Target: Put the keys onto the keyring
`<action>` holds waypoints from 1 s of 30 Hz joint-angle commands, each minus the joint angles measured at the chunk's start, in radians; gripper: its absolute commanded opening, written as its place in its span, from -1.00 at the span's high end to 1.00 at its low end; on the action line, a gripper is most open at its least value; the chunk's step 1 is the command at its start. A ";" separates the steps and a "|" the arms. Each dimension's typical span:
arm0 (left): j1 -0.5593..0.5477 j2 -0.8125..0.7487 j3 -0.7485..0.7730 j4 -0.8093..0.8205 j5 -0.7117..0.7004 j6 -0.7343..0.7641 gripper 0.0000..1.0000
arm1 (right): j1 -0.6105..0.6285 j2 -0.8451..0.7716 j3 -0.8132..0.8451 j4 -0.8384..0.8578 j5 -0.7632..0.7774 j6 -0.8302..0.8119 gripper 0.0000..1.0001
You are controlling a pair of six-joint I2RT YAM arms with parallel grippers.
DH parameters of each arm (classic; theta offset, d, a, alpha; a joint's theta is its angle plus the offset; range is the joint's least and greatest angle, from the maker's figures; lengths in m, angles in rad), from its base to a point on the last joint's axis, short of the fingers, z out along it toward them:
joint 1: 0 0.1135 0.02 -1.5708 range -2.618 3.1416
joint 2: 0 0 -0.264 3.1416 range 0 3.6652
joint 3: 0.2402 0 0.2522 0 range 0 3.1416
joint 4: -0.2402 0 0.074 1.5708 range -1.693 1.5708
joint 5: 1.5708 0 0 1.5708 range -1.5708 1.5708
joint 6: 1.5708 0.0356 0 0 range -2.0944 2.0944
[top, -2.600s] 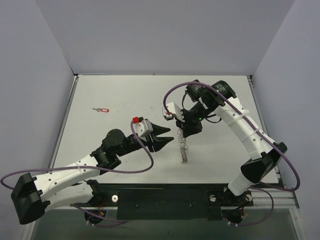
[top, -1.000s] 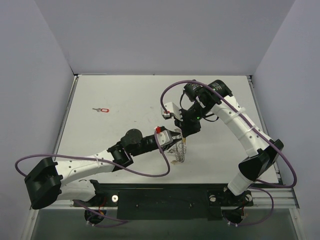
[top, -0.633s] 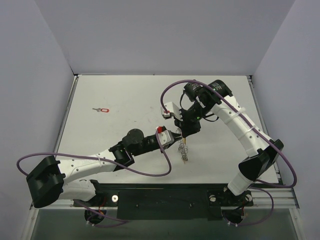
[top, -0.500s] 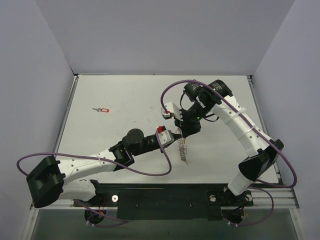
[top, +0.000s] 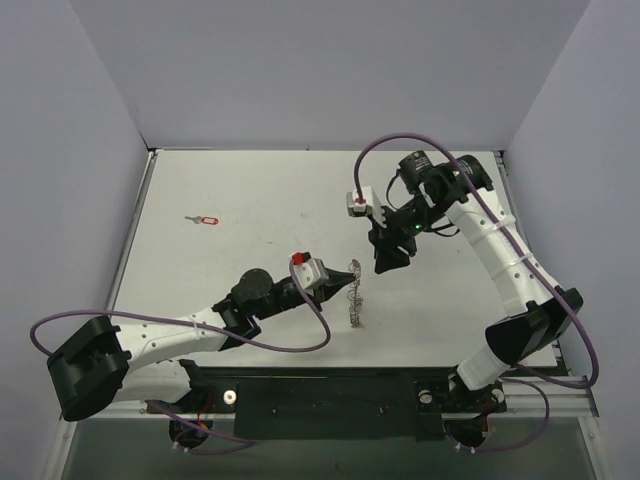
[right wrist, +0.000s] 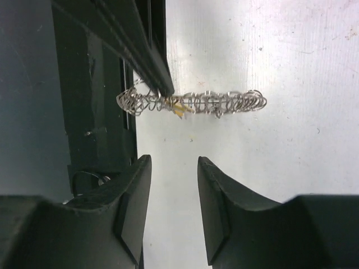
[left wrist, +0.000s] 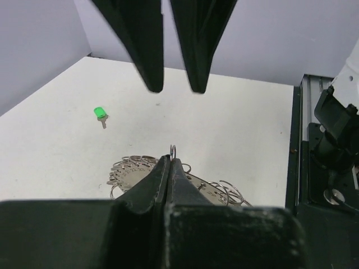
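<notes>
The keyring [top: 354, 295] hangs in the air, a wavy silver wire hoop. My left gripper [top: 344, 284] is shut on its rim, with a wire loop poking out between the closed fingertips [left wrist: 164, 168] in the left wrist view. A yellow-orange key [right wrist: 178, 107] sits among the loops of the keyring [right wrist: 219, 102]. My right gripper [right wrist: 174, 163] is open and empty, hanging apart from the ring, above and to its right [top: 385, 262]. A green-headed key [left wrist: 100, 113] lies on the table beyond the ring. A red-headed key [top: 205, 219] lies far left.
The right gripper's dark fingers [left wrist: 151, 50] hang over the scene in the left wrist view. A metal rail [top: 530, 260] runs along the table's right edge, and grey walls close in the sides and back.
My right gripper has opened and drawn back up and to the right, away from the keyring. My left gripper closed on the ring's rim and stays shut there.
</notes>
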 commanded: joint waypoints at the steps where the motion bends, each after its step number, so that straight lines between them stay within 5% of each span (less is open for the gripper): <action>1: 0.025 -0.050 -0.041 0.303 -0.009 -0.179 1.00 | -0.042 -0.092 -0.046 -0.115 -0.160 -0.007 0.27; 12: 0.078 -0.013 -0.128 0.630 -0.021 -0.423 1.00 | -0.042 -0.092 -0.129 -0.028 -0.271 -0.045 0.23; 22: 0.080 0.002 -0.113 0.640 -0.009 -0.442 1.00 | -0.012 -0.101 -0.118 0.270 -0.226 0.200 0.22; 30: 0.080 0.004 -0.118 0.660 -0.007 -0.456 1.00 | 0.013 -0.086 -0.112 0.318 -0.214 0.259 0.24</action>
